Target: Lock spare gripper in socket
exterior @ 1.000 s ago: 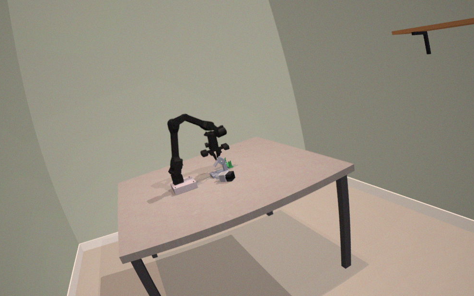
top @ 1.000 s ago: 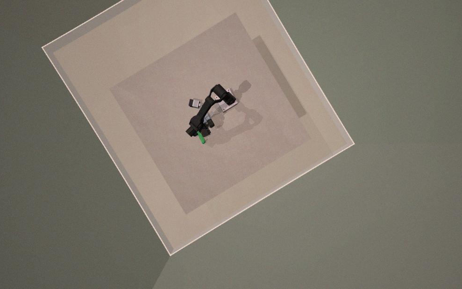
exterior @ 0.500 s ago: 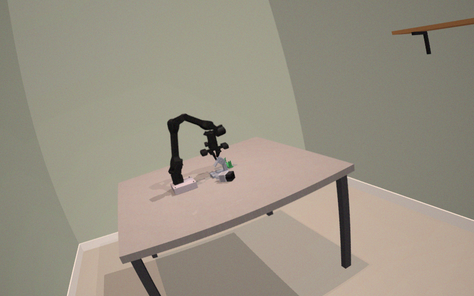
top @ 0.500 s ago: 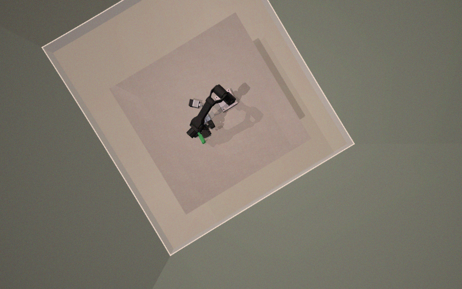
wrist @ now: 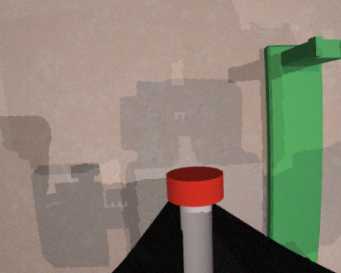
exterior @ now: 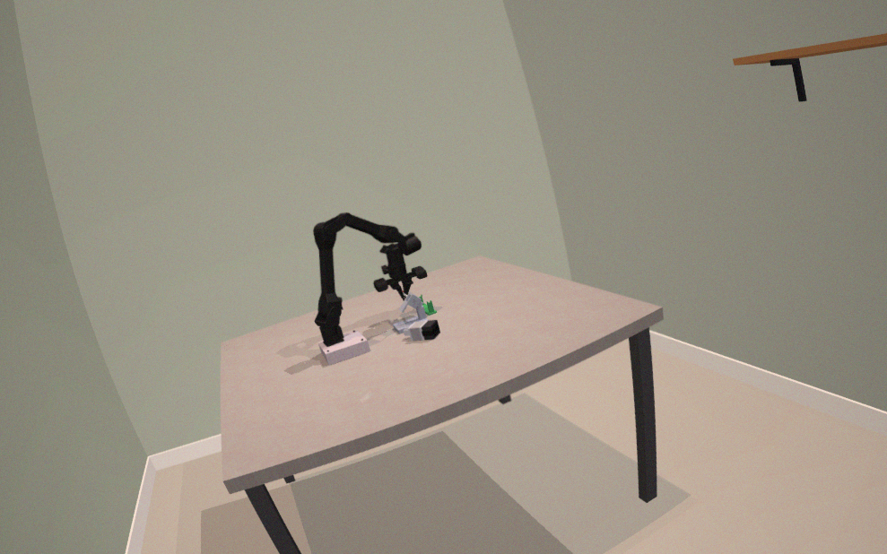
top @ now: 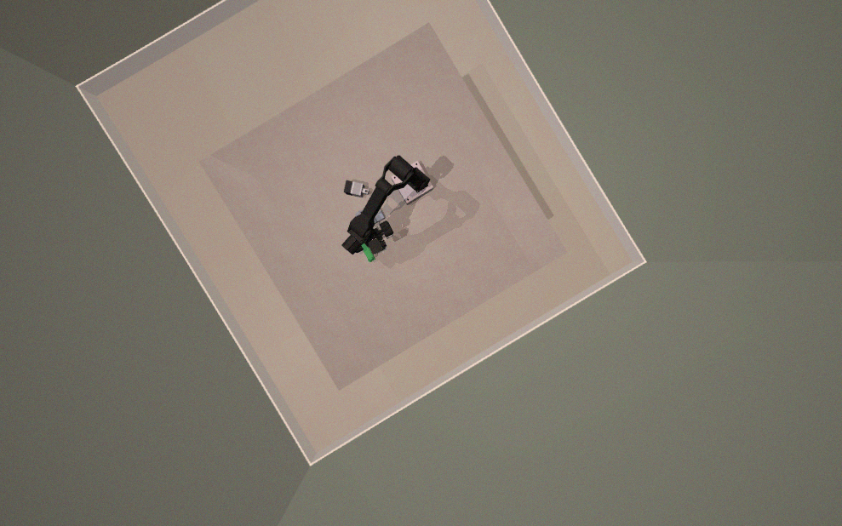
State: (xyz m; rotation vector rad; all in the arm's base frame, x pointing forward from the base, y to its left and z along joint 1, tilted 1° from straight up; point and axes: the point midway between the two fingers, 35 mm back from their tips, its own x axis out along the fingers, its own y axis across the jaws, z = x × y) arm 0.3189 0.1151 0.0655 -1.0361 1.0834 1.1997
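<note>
The lock pin [wrist: 195, 188] has a red head and a grey shaft. My gripper [wrist: 197, 214] [exterior: 404, 296] is shut on it just below the head, pointing down. The pin's lower end is out of view, so I cannot tell how far it is from the socket. The grey mount [exterior: 408, 323] [top: 380, 215] stands on the table, with its angled socket close beside my fingertips in the exterior view. The arm partly covers the mount in the top view. The spare gripper [top: 357, 188] [exterior: 419, 332], grey with a black end, lies on the table beside the mount, outside the socket.
A green rack [top: 368, 253] [exterior: 430, 309] [wrist: 298, 133] with upright prongs stands beyond the mount, close to my gripper. The arm's pale base [top: 419, 191] [exterior: 345, 349] is on the table [exterior: 501, 343]. A wooden shelf [exterior: 846, 44] hangs on the wall, far off.
</note>
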